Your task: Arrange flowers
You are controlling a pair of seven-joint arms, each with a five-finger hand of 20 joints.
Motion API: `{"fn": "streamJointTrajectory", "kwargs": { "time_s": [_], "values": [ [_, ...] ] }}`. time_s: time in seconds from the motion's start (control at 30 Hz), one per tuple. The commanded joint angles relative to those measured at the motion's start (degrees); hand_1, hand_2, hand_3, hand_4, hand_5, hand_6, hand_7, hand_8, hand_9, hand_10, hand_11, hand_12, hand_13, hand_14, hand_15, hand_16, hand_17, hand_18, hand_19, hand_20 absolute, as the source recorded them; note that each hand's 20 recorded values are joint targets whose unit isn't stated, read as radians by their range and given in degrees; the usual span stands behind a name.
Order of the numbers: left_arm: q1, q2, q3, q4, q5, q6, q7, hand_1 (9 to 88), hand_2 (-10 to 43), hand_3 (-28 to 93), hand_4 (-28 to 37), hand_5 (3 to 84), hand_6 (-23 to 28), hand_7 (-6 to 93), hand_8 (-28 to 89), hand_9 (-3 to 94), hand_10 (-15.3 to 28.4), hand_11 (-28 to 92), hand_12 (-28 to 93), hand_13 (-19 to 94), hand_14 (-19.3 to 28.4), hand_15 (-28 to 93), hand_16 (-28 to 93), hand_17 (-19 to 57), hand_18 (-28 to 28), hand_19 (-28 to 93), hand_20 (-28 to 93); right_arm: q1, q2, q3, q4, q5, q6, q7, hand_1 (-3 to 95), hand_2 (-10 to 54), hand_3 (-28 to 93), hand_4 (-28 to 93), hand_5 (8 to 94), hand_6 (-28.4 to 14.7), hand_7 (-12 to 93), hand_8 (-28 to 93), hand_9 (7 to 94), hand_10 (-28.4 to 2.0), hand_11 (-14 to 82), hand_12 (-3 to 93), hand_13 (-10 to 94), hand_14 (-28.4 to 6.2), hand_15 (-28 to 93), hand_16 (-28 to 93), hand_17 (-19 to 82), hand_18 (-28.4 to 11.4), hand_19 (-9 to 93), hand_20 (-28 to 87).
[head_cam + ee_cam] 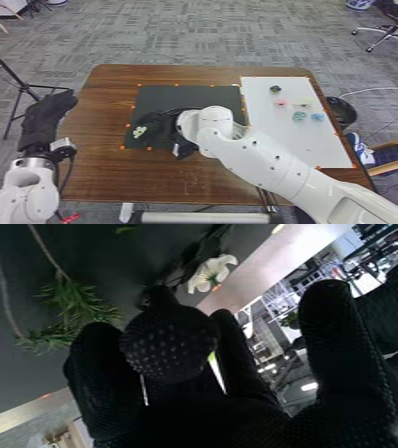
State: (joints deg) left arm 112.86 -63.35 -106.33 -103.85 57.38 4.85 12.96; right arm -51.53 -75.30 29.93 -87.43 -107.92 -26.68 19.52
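Note:
In the head view my right hand (158, 126) is over the black mat (178, 94), with a white flower (139, 131) just beyond its fingers. The right wrist view has my right hand (169, 344) curled, a pale green strip of stem between its fingers. The white flower (211, 274) is close past the fingertips there; its join to the stem is hidden by the glove. Green sprigs (75, 306) with thin brown stems lie on the dark mat. My left hand (46, 117) rests off the table's left side, fingers straight.
On the white sheet (306, 142) at the right are several small blooms: a dark one (275, 89), a pink one (281, 102), a pale yellow one (304, 101) and bluish ones (299, 116). A black bin (340, 111) stands beyond the table's right edge.

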Motion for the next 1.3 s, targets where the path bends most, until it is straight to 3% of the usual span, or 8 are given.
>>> {"fn": "streamJointTrajectory", "kwargs": {
  "time_s": [0.03, 0.23, 0.4, 0.63, 0.8, 0.9, 1.03, 1.3],
  "values": [
    [0.5, -0.75, -0.56, 0.49, 0.14, -1.28, 0.25, 20.6, 21.8, 70, -28.3, 56.5, -2.5, 16.4, -10, 50.9, 14.5, 20, 11, 37, 17.4, 20, 1, 1.9, 13.4, 12, 16, 0.5, -1.2, 0.4, 0.2, -1.5, 1.2, -0.6, 22.3, 7.4, 56, -11, 27.5, -2.0, 4, -6, 49.0, -17.2, 5.3, 6.8, 91, -4.1, 62, 27, 63, -17.9, 93, 59],
    [1.1, -0.84, -0.36, 0.18, 0.29, -1.03, -0.26, 20.6, 21.8, 70, -28.3, 56.4, -2.5, 16.4, -10, 51.0, 14.6, 20, 11, 37, 17.4, 20, 1, 1.9, 13.4, 12, 16, 2.5, 5.0, 0.9, -5.5, 2.0, 3.4, -0.4, 22.1, 7.3, 56, -11, 28.0, -2.1, 4, -6, 48.4, -17.1, 5.3, 6.9, 91, -4.3, 62, 27, 63, -17.9, 93, 59],
    [2.2, -0.83, -1.06, -0.32, 0.18, -0.61, -0.56, 20.5, 21.8, 70, -28.3, 56.4, -2.5, 16.4, -10, 51.0, 14.6, 20, 11, 37, 17.4, 20, 1, 1.9, 13.4, 12, 16, 2.5, 14.0, 5.1, -16.9, 7.4, 10.9, -0.4, 22.6, 6.7, 56, -11, 39.8, -3.5, 5, -5, 50.9, -18.1, 6.4, 8.5, 90, -4.4, 62, 27, 62, -17.6, 93, 58],
    [2.3, 0.15, -1.56, -1.08, 0.12, 1.48, 1.73, 20.1, 17.5, 69, -28.3, 56.2, -1.9, 16.3, -9, 51.0, 14.7, 20, 11, 37, 17.6, 21, 1, 2.0, 13.4, 12, 16, -3.5, 28.0, 16.3, -28.0, 8.1, 25.5, -3.4, 27.9, 1.9, 57, -9, 53.4, -4.4, 9, -4, 61.1, -17.3, 8.5, 14.3, 87, -5.9, 59, 27, 57, -17.3, 93, 52],
    [3.3, -0.37, -2.09, -2.21, 0.64, 2.3, 3.65, 23.3, 8.3, 70, -28.0, 55.3, 0.1, 16.2, -9, 51.1, 14.8, 21, 11, 38, 17.8, 22, 1, 3.9, 13.5, 15, 18, -18.1, 36.1, 28.9, -31.9, -0.4, 37.1, -4.4, 32.1, -6.2, 62, -10, 58.6, -3.3, 14, -4, 65.7, -15.8, 11.5, 17.4, 83, -6.8, 57, 28, 52, -17.5, 93, 45],
    [4.3, -1.02, -2.65, -2.65, 1.39, 1.83, 4.8, 29.8, 0.4, 69, -23.5, 55.1, 0.6, 16.3, -9, 51.3, 14.8, 22, 11, 38, 17.6, 22, 1, 5.8, 13.4, 17, 19, -27.9, 37.7, 36.3, -30.8, -7.1, 41.2, -3.8, 33.9, -9.2, 64, -12, 59.3, -2.7, 17, -5, 66.8, -14.7, 13.9, 18.5, 82, -6.6, 57, 28, 52, -17.1, 93, 44],
    [4.6, -1.49, -2.3, -3.22, 1.86, 3.17, 5.53, 33.9, -6.6, 67, -18.8, 54.7, 0.9, 16.8, -9, 51.1, 14.4, 22, 11, 39, 17.3, 23, 1, 7.8, 13.7, 19, 21, -34.3, 37.6, 42.0, -25.7, -12.0, 39.5, -5.7, 35.7, -9.5, 65, -12, 59.1, -2.0, 18, -5, 67.0, -13.9, 15.4, 19.0, 82, -6.3, 58, 28, 51, -16.6, 93, 45],
    [4.3, -1.5, -1.15, -3.86, 1.36, 3.68, 4.76, 33.2, -6.4, 67, -18.3, 53.8, 0.9, 17.7, -9, 51.1, 14.0, 23, 11, 40, 17.2, 23, 1, 7.1, 13.5, 18, 21, -35.1, 36.3, 41.5, -17.0, -14.7, 38.8, -3.5, 40.4, -9.5, 66, -13, 58.9, -1.0, 21, -6, 66.5, -12.9, 15.8, 18.8, 82, -5.6, 59, 28, 52, -15.8, 93, 44]
  ]
}}
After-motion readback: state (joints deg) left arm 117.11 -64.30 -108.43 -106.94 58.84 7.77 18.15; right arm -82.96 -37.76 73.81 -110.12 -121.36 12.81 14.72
